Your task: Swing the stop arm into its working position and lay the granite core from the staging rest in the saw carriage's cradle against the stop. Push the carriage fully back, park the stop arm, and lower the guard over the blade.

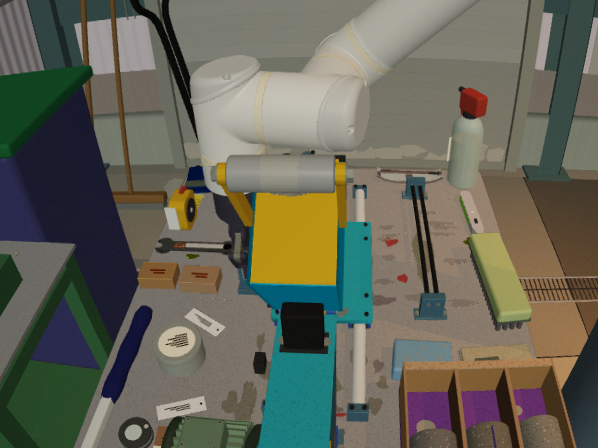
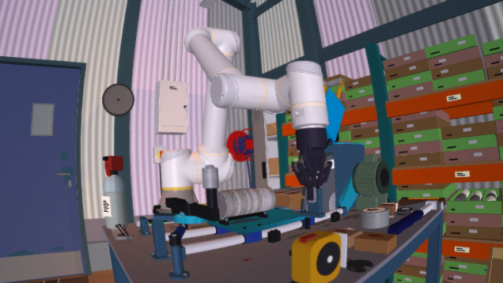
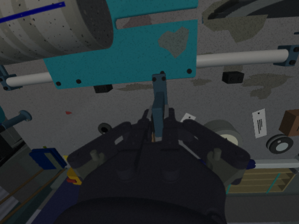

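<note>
On the bench's rails the teal saw carriage (image 3: 123,53) carries the speckled granite core (image 2: 246,200) lying in its cradle. The core's far end is by the black stop arm (image 2: 197,207) with its upright grey-capped post. At the carriage's near edge a blue-grey upright handle (image 3: 159,109) rises, and my gripper (image 3: 158,123) is closed around it from above. In the side camera the yellow guard (image 1: 295,240) and its grey roller handle (image 1: 280,173) hide the gripper and the blade. The staging rest (image 1: 425,245) of two black bars on the right of the bench is empty.
Behind the saw stand the arm's base and a spray bottle (image 1: 466,142). A tape measure (image 2: 316,257), boxes (image 1: 179,277), a wrench (image 1: 192,246) and a tape roll (image 1: 179,350) lie left of the carriage. A green brush (image 1: 499,280) and a tray of cores (image 1: 487,405) lie right.
</note>
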Tool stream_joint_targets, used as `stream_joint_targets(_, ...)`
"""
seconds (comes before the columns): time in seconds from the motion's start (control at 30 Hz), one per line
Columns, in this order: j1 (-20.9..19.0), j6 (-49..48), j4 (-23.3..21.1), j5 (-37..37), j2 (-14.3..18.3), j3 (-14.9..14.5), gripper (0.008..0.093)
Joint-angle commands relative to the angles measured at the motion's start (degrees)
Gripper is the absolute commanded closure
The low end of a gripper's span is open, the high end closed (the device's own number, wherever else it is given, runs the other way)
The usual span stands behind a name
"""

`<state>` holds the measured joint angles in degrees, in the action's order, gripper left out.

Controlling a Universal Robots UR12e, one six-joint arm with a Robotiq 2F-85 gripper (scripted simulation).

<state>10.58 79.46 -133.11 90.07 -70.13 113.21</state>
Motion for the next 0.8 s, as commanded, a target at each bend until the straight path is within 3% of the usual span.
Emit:
stream_joint_targets(0.0,-0.1,0.1,0.0,-0.1,0.0,0.0,0.0934)
stream_joint_targets(0.77,-1.9,1.9,0.1,-0.1,0.1,-0.2,0.0934)
